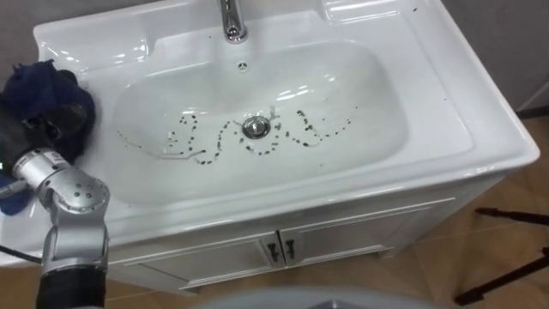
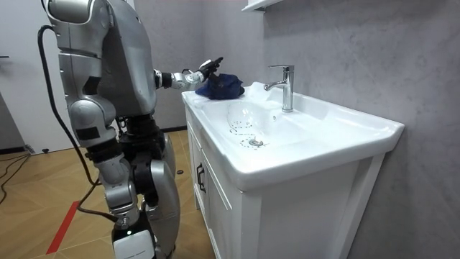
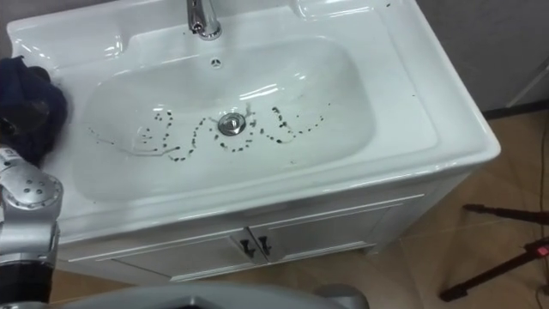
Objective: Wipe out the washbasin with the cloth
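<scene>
Much of my left hand [image 2: 207, 69] is hard to read. In the eye views its dark fingers merge with the dark blue cloth [image 1: 45, 86], and I cannot tell whether they are spread, flat on the cloth or curled into it. The room view gives me a side look: the hand sits at the cloth's near edge with one dark finger or the thumb sticking up. The contact itself is too small to judge there.

The cloth lies bunched on the white bench [image 1: 485, 129], on the flat rim at my left of the basin [image 1: 377, 103], outside the bowl. The right eye view cuts off its left part.

The tap [image 1: 232, 24] is cut off at the top in both eye views; the room view shows it whole, upright behind the bowl. Dark specks [image 1: 193, 142] run in loops across the bottom of the bowl on both sides of the drain [image 1: 256, 127], with nothing touching them. I cannot tell what they are made of.

My left arm comes in from the lower left, forearm raised, its silver wrist joint just short of the cloth. In the room view I stand upright at the long front side of the bench, the left arm stretched forward over the rim.

Below the bench are two closed doors [image 1: 343, 236]. Dark stand legs [image 1: 515, 216] on the floor are cut off at the right edge.
</scene>
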Controlling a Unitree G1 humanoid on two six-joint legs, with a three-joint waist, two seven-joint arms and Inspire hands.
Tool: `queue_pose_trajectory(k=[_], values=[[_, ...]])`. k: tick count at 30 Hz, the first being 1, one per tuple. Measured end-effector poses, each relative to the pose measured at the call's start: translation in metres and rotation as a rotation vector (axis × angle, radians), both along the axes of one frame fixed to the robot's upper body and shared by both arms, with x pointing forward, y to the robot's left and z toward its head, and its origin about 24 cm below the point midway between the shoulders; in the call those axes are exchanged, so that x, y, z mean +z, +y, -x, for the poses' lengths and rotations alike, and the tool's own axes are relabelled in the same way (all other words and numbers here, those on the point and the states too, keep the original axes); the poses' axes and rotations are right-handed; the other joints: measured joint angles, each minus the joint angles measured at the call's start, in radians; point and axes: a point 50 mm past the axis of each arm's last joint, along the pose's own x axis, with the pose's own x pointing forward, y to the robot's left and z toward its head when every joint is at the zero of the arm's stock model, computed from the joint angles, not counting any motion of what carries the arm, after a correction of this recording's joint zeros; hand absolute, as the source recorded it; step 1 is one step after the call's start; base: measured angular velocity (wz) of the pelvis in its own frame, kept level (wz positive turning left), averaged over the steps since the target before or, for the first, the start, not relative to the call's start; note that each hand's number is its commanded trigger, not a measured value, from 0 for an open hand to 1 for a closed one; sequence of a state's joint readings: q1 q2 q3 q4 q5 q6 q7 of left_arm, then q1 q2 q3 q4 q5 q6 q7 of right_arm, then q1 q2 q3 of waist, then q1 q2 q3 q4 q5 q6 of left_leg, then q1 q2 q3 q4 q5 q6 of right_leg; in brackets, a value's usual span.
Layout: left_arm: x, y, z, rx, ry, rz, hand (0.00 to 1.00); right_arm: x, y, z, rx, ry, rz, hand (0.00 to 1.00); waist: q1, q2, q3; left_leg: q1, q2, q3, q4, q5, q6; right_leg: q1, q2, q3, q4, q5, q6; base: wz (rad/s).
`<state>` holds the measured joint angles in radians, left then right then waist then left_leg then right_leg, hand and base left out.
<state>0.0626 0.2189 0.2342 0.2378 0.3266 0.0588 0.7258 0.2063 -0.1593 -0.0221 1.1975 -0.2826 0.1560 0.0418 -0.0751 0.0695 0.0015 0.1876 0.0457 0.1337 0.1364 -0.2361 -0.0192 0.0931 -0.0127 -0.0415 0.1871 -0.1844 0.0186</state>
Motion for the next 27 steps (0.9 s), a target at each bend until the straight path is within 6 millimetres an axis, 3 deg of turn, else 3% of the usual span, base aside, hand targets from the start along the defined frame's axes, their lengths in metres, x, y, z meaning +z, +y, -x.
queue_pose_trajectory(k=[5,27], values=[[-0.011,0.004,0.004,0.006,0.078,0.02,0.0,0.0,0.0,0.002,-0.013,0.02,0.001,0.0,0.001,-0.006,-0.0059,0.0,0.0,0.0,0.0,0.0,0.0,-0.006,0.0,0.0,0.001,0.0,0.0,0.0],[-0.01,0.016,0.007,0.025,0.121,-0.039,0.0,-0.001,0.001,-0.001,-0.072,-0.005,0.0,0.0,0.004,0.009,-0.0062,-0.002,0.0,-0.002,0.001,0.0,0.0,-0.012,0.0,0.0,0.0,0.001,0.0,0.0]])
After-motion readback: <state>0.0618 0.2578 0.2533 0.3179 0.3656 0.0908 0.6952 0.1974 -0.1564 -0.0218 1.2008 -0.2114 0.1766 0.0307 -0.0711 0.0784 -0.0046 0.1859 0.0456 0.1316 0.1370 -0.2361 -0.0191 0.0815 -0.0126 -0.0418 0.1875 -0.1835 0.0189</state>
